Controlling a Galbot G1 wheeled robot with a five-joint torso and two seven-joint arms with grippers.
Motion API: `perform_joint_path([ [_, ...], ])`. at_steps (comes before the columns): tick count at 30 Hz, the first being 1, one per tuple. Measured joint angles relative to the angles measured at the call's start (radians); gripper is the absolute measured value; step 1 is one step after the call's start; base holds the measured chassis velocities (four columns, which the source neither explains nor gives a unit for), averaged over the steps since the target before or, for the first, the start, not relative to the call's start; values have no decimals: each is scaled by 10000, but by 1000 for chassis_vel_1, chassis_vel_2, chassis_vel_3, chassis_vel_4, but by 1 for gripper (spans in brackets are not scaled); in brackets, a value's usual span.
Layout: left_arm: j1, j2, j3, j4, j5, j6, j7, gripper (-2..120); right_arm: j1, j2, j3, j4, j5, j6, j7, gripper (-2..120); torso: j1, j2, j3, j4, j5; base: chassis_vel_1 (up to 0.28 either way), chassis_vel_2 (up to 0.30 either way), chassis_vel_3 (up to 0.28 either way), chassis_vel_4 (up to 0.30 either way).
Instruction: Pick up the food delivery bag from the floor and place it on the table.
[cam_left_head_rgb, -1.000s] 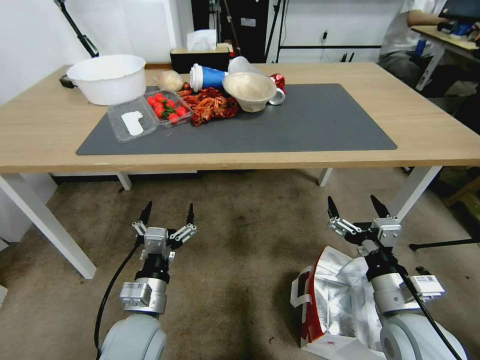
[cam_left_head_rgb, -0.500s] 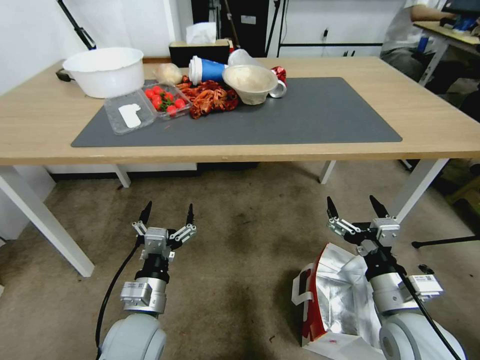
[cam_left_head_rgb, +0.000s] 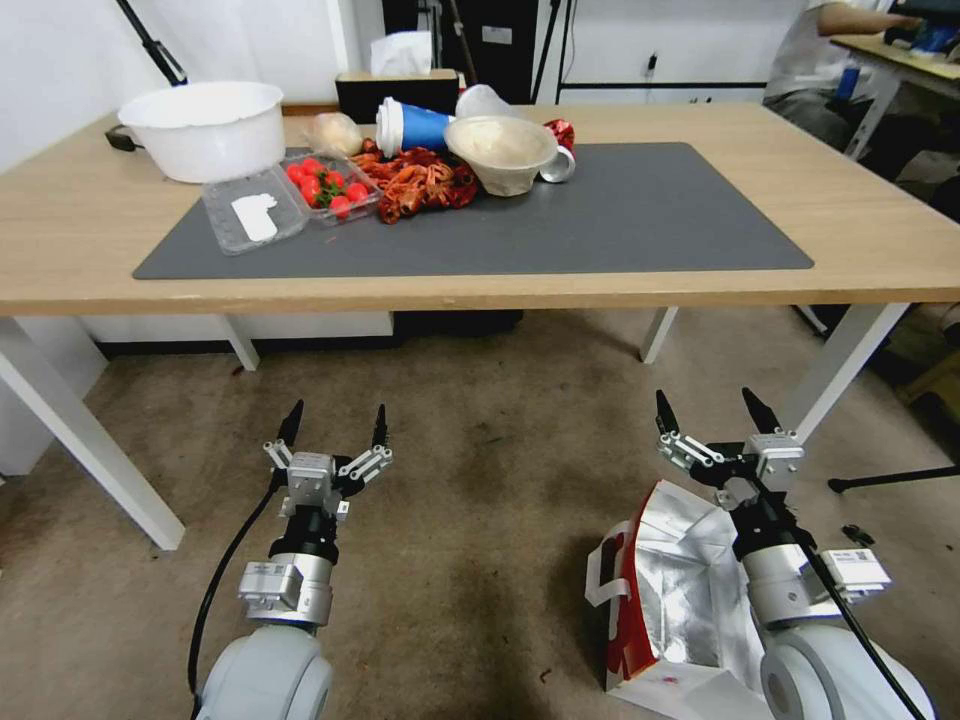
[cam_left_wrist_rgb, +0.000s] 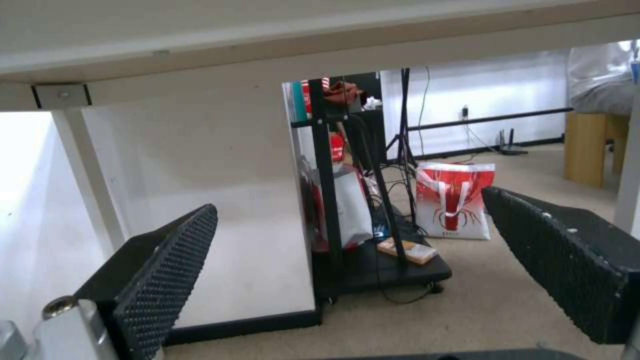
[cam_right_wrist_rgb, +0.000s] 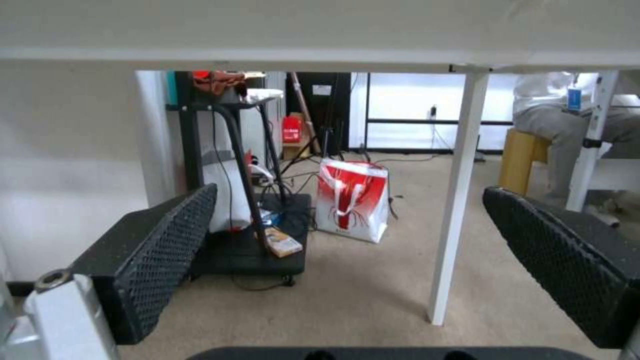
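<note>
The food delivery bag (cam_left_head_rgb: 672, 590) stands on the floor (cam_left_head_rgb: 500, 500) at the lower right, its silver foil lining open upward, a red side and white strap handle facing left. My right gripper (cam_left_head_rgb: 716, 412) hangs open above the bag's far edge, its arm over the bag's right part. My left gripper (cam_left_head_rgb: 336, 424) hangs open over bare carpet, well to the left of the bag. Both point toward the table (cam_left_head_rgb: 880, 240), whose light-wood top and dark grey mat (cam_left_head_rgb: 640, 215) lie ahead. The table's underside (cam_right_wrist_rgb: 320, 30) shows in both wrist views.
A white basin stands on the bare wood at the back left; on the mat's left part lie a tray of small tomatoes, red crayfish (cam_left_head_rgb: 420, 185), a blue cup (cam_left_head_rgb: 410, 127) and a bowl (cam_left_head_rgb: 500, 152). White table legs (cam_left_head_rgb: 85, 435) (cam_left_head_rgb: 845, 360) flank the carpet. Another red-and-white bag (cam_right_wrist_rgb: 352, 199) and a black cart (cam_right_wrist_rgb: 247, 240) stand beyond the table.
The whole picture has shifted: the table sits higher and wider in view, so the camera has moved. Both grippers hold the same open pose.
</note>
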Motion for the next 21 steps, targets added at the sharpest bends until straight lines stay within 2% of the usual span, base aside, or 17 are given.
perform_joint_path([
  [21,-122,-14,-7,148,-70,43,46,99,90,-4,165,-187,143,-77,2,100,-228,-859,-631,0,0,0,0,0,0],
])
